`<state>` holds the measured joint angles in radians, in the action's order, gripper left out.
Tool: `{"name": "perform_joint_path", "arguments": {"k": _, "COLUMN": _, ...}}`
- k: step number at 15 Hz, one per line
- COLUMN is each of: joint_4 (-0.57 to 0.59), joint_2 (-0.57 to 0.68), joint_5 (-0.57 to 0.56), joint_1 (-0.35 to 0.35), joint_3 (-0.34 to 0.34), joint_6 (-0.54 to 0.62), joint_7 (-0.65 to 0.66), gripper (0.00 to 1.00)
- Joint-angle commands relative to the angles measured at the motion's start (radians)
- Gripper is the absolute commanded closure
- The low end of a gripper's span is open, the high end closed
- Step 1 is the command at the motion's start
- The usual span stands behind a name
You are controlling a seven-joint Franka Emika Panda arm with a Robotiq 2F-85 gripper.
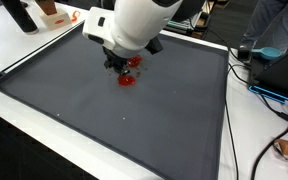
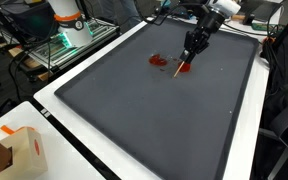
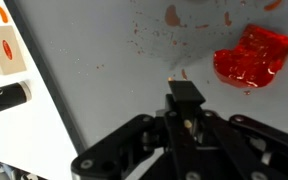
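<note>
My gripper (image 3: 184,98) hovers low over a dark grey mat (image 1: 144,120), its jaws pressed together on a thin stick whose pale tip (image 3: 181,74) pokes out towards the mat. In an exterior view the stick (image 2: 182,67) shows as a short pale tan sliver under the gripper (image 2: 191,52). A glossy red blob (image 3: 252,55) lies just right of the tip, with small red smears (image 3: 172,15) around it. The same red patches appear beneath the gripper (image 1: 119,65) as a blob (image 1: 127,80) and beside it as a stain (image 2: 157,61).
The mat lies on a white table (image 1: 254,130). A cardboard box (image 3: 4,50) with an orange label and a black cylinder (image 3: 4,98) stand off the mat's edge. Another view shows the box (image 2: 19,150). Cables (image 1: 269,95) and a person (image 1: 274,25) are at the side.
</note>
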<state>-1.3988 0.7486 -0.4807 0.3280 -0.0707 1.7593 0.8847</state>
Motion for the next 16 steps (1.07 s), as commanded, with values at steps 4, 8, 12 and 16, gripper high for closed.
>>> {"name": "perform_joint_path", "arguments": {"k": 4, "joint_4": 0.064, "joint_2": 0.062, "joint_5": -0.041, "joint_1": 0.029, "joint_3": -0.02, "joint_6": -0.067, "joint_7": -0.008, "gripper": 0.97}}
{"name": "perform_joint_path", "arguments": {"k": 8, "joint_4": 0.084, "joint_2": 0.081, "joint_5": -0.035, "joint_1": 0.029, "joint_3": -0.018, "joint_6": -0.086, "joint_7": -0.021, "gripper": 0.97}}
{"name": "perform_joint_path", "arguments": {"k": 12, "joint_4": 0.098, "joint_2": 0.079, "joint_5": -0.017, "joint_1": 0.014, "joint_3": -0.009, "joint_6": -0.092, "joint_7": -0.065, "gripper": 0.97}}
{"name": "perform_joint_path", "arguments": {"k": 16, "joint_4": 0.101, "joint_2": 0.062, "joint_5": 0.004, "joint_1": -0.003, "joint_3": -0.001, "joint_6": -0.08, "joint_7": -0.123, "gripper": 0.97}}
